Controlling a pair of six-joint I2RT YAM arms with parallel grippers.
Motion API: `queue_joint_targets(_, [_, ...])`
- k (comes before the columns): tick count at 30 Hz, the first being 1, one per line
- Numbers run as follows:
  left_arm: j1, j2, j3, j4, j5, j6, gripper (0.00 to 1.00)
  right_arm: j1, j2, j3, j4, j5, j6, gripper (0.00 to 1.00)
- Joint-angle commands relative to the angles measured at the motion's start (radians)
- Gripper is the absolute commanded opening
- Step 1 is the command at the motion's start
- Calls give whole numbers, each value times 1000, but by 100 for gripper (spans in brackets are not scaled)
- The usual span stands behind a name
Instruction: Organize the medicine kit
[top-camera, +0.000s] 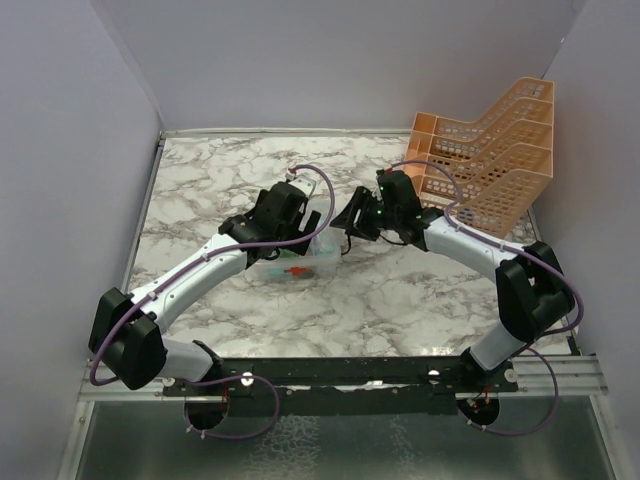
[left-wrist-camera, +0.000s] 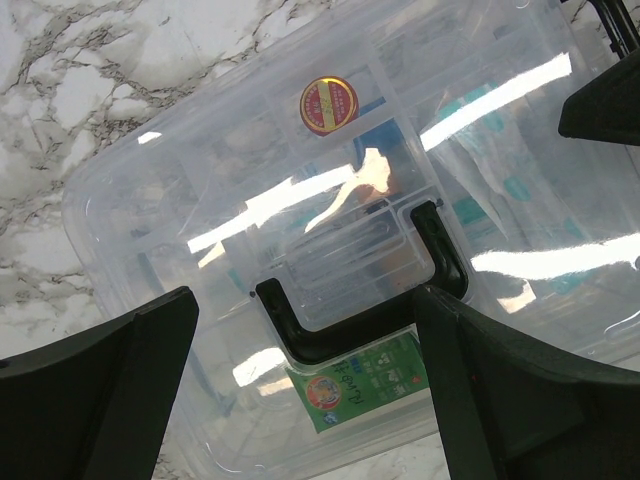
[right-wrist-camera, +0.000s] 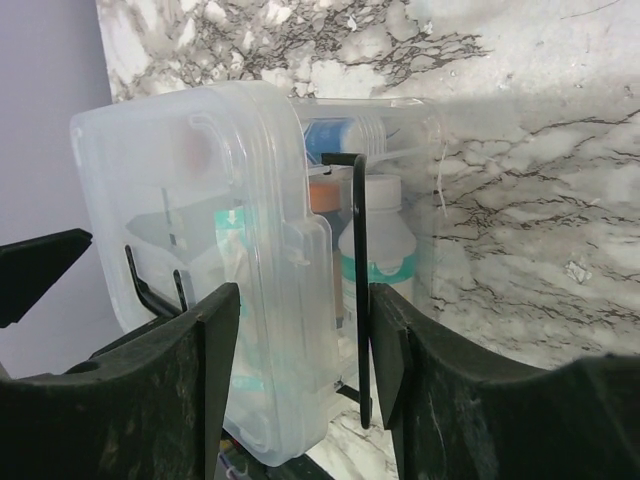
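right wrist: right pincer (right-wrist-camera: 305, 300) straddles a slick-looking, light clear plastic medicine kit (right-wrist-camera: 200, 180), grip unclear; left pincer (left-wrist-camera: 305, 300) wide, empty; i'd take the black handle (left-wrist-camera: 350, 335).

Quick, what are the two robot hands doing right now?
Left gripper: open, above the box lid, holding nothing.
Right gripper: straddles the box's end; whether it grips cannot be told.

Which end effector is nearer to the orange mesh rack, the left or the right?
Right. The right end effector is at the end of the medicine kit that faces the rack; the left end effector is above the kit, farther from the rack.
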Motion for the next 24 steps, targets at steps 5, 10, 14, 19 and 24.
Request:
queue_joint_targets(5, [2,34,-18,-64,-8,-7,93,17,-20,84,-162,90,-23,43])
queue_joint_targets(10, [2,38,-18,-64,1,-19,92,29,-16,121,-196,99,-37,34])
queue_joint_targets(14, [2,40,-14,-64,6,-24,91,30,-9,133,-178,63,-41,25])
queue_joint_targets(19, [2,45,-7,-63,19,-26,91,30,-5,142,-152,8,-42,18])
queue_joint_targets(24, [2,58,-2,-64,31,-30,90,30,-4,140,-134,-27,-40,17])
